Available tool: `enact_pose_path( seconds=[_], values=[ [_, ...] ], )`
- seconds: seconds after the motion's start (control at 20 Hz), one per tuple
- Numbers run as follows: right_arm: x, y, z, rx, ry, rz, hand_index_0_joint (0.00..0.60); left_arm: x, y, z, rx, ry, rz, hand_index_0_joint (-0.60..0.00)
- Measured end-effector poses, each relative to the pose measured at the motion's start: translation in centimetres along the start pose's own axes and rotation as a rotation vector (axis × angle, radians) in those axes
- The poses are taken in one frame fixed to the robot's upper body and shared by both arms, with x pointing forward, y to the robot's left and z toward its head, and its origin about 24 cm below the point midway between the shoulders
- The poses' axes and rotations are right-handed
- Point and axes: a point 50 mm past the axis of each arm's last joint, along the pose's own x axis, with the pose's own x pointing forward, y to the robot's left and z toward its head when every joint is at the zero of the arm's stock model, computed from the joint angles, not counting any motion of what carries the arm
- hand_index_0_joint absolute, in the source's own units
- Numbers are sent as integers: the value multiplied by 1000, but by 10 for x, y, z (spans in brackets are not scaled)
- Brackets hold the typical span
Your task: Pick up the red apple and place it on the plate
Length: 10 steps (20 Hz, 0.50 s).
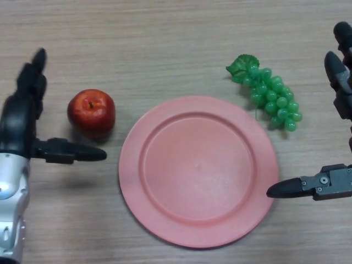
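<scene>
A round, glossy red apple (pixel 91 112) sits on a wood-grain table (pixel 165 49), stem dimple facing up toward the camera with a short dark stem in it; being nearly spherical, it has no clear long axis. It lies to the left of a smooth, matte pink plate (pixel 137 170), a circular dish with a broad flat rim and a shallow raised ring inside; apple and plate are near each other but not touching. The left hand (pixel 22 118), black and blocky, stands just left of the apple with fingers straight upward and the thumb stretched out below the fruit, wide open and holding nothing. At the right edge the right hand (pixel 338 184) is likewise spread open and empty, its thumb tip over the plate's rim. A bunch of shiny green grapes (pixel 273 99) with a crinkled leaf lies just beyond the plate's upper right, running diagonally.
</scene>
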Motion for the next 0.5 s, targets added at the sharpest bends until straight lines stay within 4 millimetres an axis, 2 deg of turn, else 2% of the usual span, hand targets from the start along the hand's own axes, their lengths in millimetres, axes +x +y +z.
enact_pose_path(
  seconds=[0.1,0.2,0.35,0.45,0.5],
  values=[
    [-1,0,-1,3,7,-1,0,5,-2,-1,2,5,-4,0],
    [-2,0,-2,60,39,-5,0,8,-3,-3,75,12,-12,0],
    [-2,0,-1,120,40,-7,0,13,-7,-11,67,26,-23,0],
    [-1,-1,-7,125,65,-11,0,16,-13,-11,52,-5,-35,0],
    [-1,-1,-10,126,78,-12,0,17,-16,-10,52,-26,-44,-100]
  ],
)
